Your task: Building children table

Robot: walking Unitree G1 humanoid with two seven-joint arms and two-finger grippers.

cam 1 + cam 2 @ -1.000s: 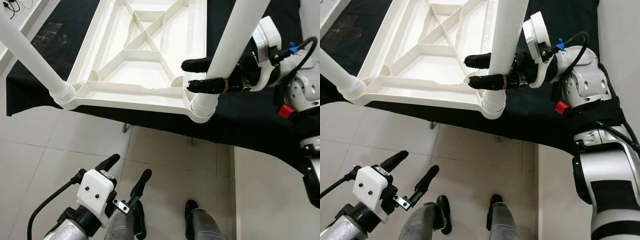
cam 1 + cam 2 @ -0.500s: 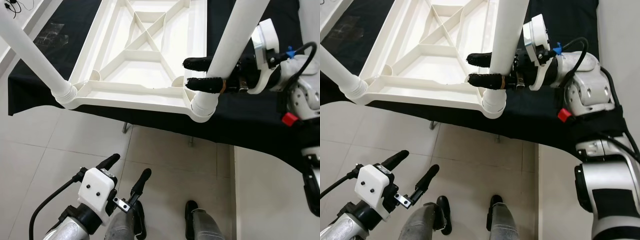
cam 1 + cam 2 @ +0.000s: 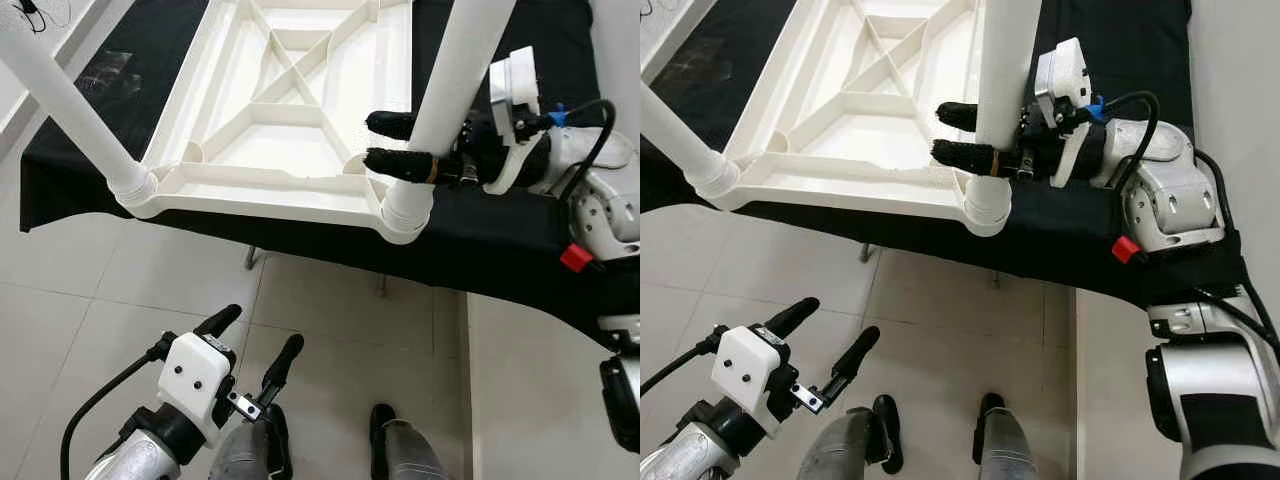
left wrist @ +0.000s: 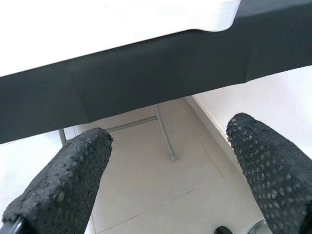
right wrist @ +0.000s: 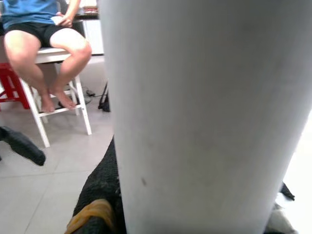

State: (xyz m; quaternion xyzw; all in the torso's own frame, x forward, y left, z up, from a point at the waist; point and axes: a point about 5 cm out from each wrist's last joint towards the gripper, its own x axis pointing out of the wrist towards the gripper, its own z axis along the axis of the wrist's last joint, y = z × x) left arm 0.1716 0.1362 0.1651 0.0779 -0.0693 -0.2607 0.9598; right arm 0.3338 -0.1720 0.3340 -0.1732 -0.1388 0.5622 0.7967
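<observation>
Tabletop (image 3: 300, 110) lay upside down on a black cloth (image 3: 500, 240), at 12 o'clock. Its 1 o'clock leg (image 3: 455, 70) stood socketed, right gripper (image 3: 400, 142) clamped around it. Left gripper (image 3: 255, 345) hung spread, holding nothing, at 7 o'clock.

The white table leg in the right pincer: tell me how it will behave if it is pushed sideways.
The table leg is a thick, smooth tube, so it probably stays stiff and may slip in the right pincer. Its foot sits in the corner socket of the upturned tabletop, so a push would likely rock the leg or drag the light-looking top across the black cloth.
</observation>
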